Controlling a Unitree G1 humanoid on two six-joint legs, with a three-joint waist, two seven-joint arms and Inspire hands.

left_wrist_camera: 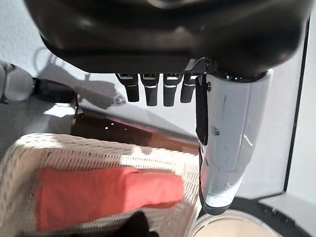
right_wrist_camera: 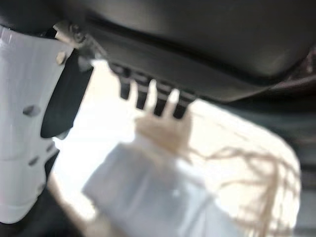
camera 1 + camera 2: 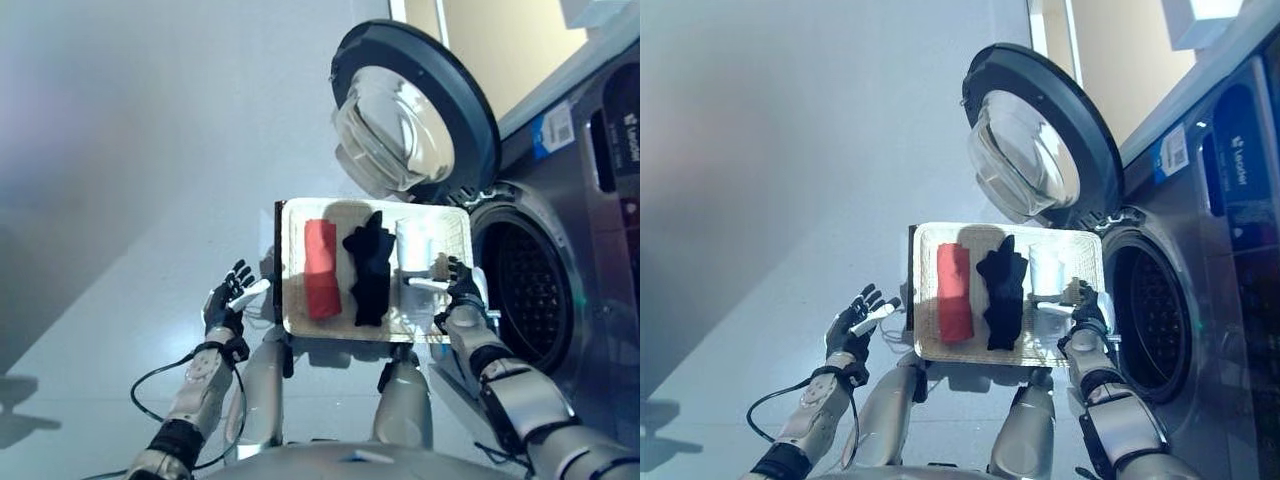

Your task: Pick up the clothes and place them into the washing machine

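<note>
A shallow wicker basket (image 3: 456, 226) sits beside the washing machine and holds a red folded cloth (image 3: 321, 268), a black cloth (image 3: 369, 272) and a pale cloth (image 3: 413, 243). My left hand (image 3: 228, 300) is open and empty, just left of the basket; its wrist view shows the red cloth (image 1: 98, 195) past its straight fingers (image 1: 150, 91). My right hand (image 3: 462, 292) is open over the basket's right end, with its thumb reaching toward the pale cloth (image 2: 153, 197). It grips nothing.
The washing machine's drum opening (image 3: 525, 290) lies right of the basket. Its round door (image 3: 410, 115) stands swung open behind the basket. A dark brown box (image 1: 128, 131) carries the basket. Pale grey floor (image 3: 130, 180) spreads to the left.
</note>
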